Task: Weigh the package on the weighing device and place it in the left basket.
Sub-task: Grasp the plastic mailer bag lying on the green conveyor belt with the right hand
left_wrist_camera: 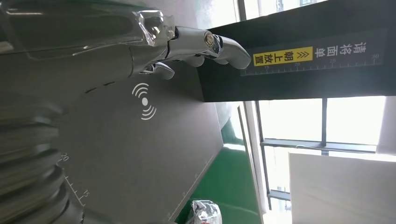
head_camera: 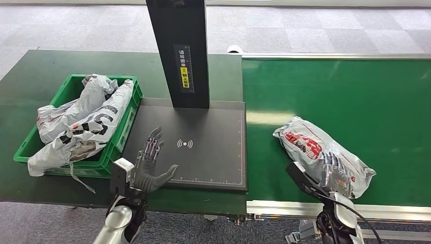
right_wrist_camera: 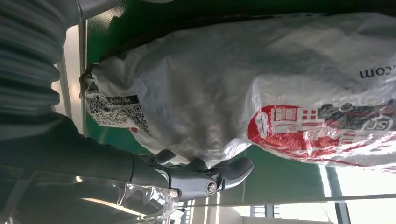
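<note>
Your package (head_camera: pixel 321 152), a white plastic bag with red print, lies on the green conveyor belt (head_camera: pixel 356 96), to the right of the weighing device (head_camera: pixel 213 157). Your right robot hand (head_camera: pixel 336 175) rests on the package's near end; in the right wrist view its fingers (right_wrist_camera: pixel 229 170) touch the bag, but they do not grip it. Your left robot hand (head_camera: pixel 150 165) hovers open, fingers spread, over the scale's dark plate near its left edge. The green basket (head_camera: pixel 119 142) sits on the bench (head_camera: pixel 30 86) just left of the scale, holding similar bags (head_camera: pixel 84 119).
</note>
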